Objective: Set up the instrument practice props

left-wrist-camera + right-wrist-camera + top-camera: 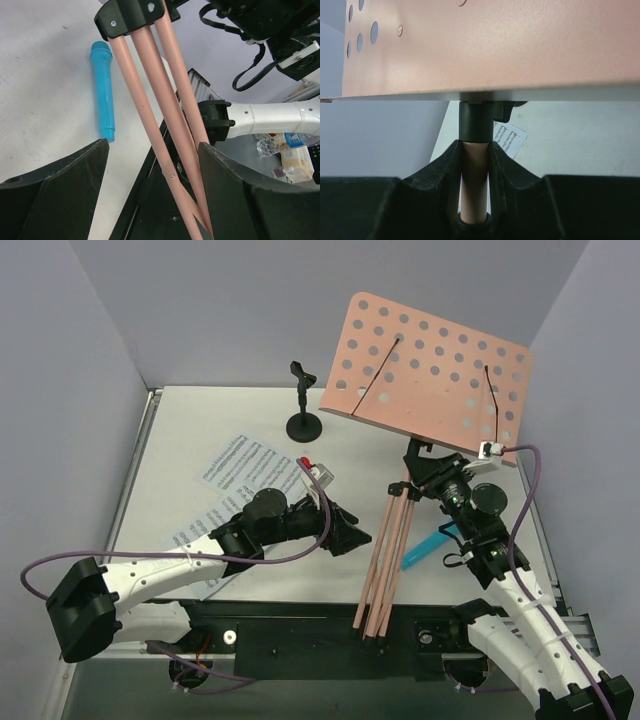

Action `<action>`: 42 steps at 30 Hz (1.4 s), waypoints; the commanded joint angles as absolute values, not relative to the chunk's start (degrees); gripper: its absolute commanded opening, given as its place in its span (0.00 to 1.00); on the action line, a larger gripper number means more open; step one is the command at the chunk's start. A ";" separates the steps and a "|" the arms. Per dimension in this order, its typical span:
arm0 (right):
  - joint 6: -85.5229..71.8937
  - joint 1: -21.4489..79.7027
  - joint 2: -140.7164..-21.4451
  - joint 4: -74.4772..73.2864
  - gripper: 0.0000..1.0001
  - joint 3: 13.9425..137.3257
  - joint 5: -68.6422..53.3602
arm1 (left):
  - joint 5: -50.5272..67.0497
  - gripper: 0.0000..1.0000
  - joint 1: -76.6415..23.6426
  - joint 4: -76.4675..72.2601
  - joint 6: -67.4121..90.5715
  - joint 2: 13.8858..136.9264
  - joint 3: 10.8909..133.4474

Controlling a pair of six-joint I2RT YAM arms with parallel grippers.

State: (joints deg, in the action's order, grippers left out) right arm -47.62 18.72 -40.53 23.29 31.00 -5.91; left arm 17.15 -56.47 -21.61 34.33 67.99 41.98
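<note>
The pink music stand has its hole-punched desk (430, 365) held tilted up at the back right, with black wire page holders (375, 375) lying across it. My right gripper (428, 480) is shut on the pink post (474, 175) just under the desk (495, 45). The thin tripod legs (385, 560) are folded together and slant down toward the near edge. My left gripper (348, 536) is open, and the legs (165, 125) pass just beyond its fingertips. The white sheets of printed music (238, 475) lie on the table at the left, partly under my left arm.
A small black microphone stand (303, 410) stands at the back centre. A blue toy microphone (428, 545) lies right of the legs, also visible in the left wrist view (102, 90). A small white and red part (315, 470) sits on my left arm's wrist. Grey walls close in both sides.
</note>
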 commanded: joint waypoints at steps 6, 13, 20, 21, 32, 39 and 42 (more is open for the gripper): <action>-53.26 18.63 -35.77 48.69 0.00 40.34 -11.07 | 19.60 0.82 -57.13 -29.53 34.63 71.80 47.10; -55.90 18.72 -35.42 50.10 0.00 40.34 -12.30 | 21.96 0.83 -57.22 -34.09 35.24 74.09 49.66; -58.27 18.63 -34.81 51.85 0.00 40.08 -13.01 | 24.08 0.82 -57.13 -39.55 37.35 75.32 49.48; -58.71 18.72 -34.72 52.29 0.00 40.08 -13.18 | 24.34 0.83 -57.13 -39.64 37.35 75.41 49.40; -59.85 18.63 -33.84 53.96 0.00 41.22 -17.31 | 23.82 0.82 -57.04 -40.78 37.35 74.53 48.87; -61.26 18.72 -33.22 55.46 0.00 41.75 -18.37 | 25.22 0.82 -57.13 -42.19 38.14 76.90 50.71; -61.70 18.72 -33.13 55.81 0.00 41.84 -18.46 | 25.40 0.83 -57.22 -42.54 38.58 77.25 50.71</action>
State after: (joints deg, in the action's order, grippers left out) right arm -58.30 18.74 -36.86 32.36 33.61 -18.31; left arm 23.97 -56.93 -38.30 37.60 76.69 48.05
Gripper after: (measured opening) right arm 0.199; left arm 0.826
